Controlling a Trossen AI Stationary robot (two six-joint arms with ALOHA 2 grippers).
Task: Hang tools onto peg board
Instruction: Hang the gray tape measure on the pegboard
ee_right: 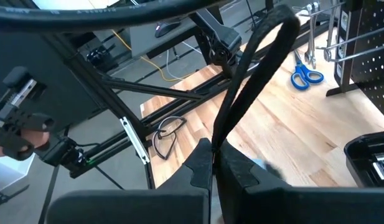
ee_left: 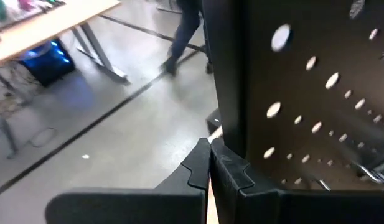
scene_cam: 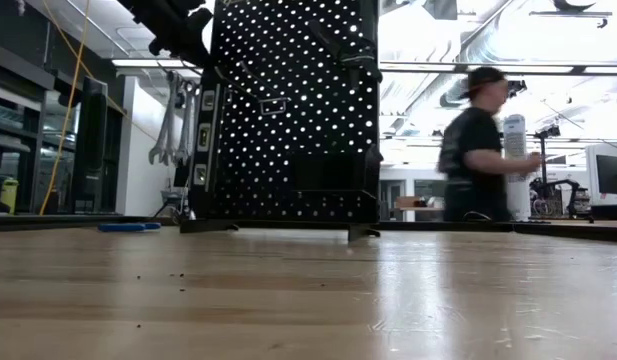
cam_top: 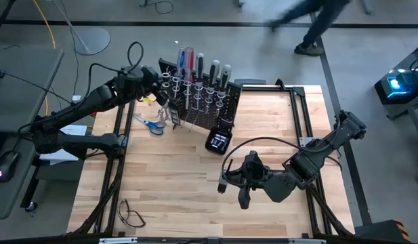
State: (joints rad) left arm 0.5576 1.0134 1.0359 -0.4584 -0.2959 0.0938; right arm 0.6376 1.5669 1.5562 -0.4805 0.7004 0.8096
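The black peg board (cam_top: 202, 102) stands upright at the table's far middle. Red, blue and dark-handled screwdrivers (cam_top: 188, 64) stick through its silver rings. Silver wrenches (scene_cam: 170, 120) hang from hooks at its left end. Blue-handled scissors (cam_top: 152, 125) lie flat on the table left of the board. My left gripper (cam_top: 161, 87) is shut and sits high at the board's upper left edge (ee_left: 232, 93). Near the table's right front, my right gripper (cam_top: 225, 181) hangs shut above the wood with a black strap loop between its fingers. A black cable loop (ee_right: 254, 74) passes in front of it. My left gripper's shut fingertips (ee_left: 201, 163) stand right at the peg board's left edge post (ee_left: 229, 134), coming level from the table's left side. Whether they touch the post, I cannot tell.
A small black box (cam_top: 219, 141) hangs on the front of the board's right end. Clear safety glasses (cam_top: 131, 215) lie near the front left corner. A person (scene_cam: 478, 140) walks behind the table. Bare wood stretches between the board and the front edge.
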